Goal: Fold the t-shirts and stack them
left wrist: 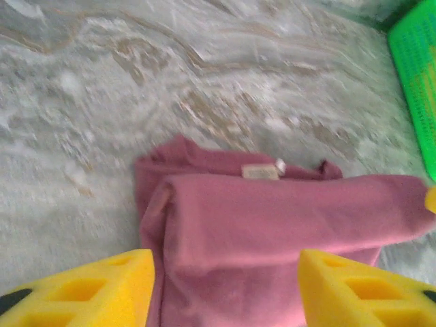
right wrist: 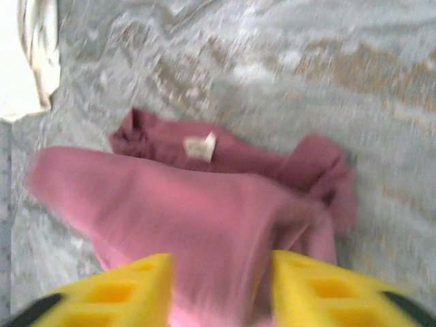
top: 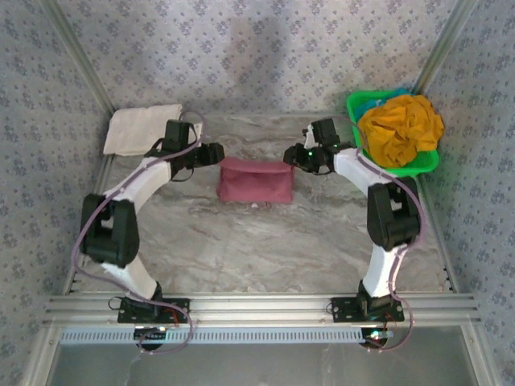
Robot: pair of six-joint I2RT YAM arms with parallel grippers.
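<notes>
Maroon tee [top: 255, 180] lies folded, long axis L-R.

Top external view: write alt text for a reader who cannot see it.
A folded maroon t-shirt lies on the table between the left gripper and the right gripper. A folded cream t-shirt lies at the far left; a mustard-orange t-shirt is heaped in a green basket at the far right.
</notes>
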